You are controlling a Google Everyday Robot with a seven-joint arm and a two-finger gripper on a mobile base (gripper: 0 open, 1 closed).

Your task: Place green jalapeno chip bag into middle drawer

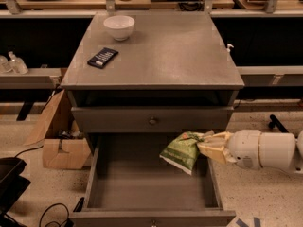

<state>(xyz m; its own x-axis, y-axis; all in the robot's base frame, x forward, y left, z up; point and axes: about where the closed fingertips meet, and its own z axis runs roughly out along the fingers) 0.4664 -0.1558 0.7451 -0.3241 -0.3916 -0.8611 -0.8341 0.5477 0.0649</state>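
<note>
The green jalapeno chip bag [182,151] is a crumpled light-green foil bag. It hangs from my gripper [208,144], which is shut on its right end. The white arm reaches in from the right. The bag hangs over the right side of the open middle drawer [142,188], above its plain grey floor, just below the closed drawer front with the round knob [152,121].
On the cabinet top [165,56] stand a white bowl [119,27] and a flat dark bar [102,57]. A cardboard box [59,136] sits on the floor at the left. Black equipment [9,183] and cables lie at the bottom left.
</note>
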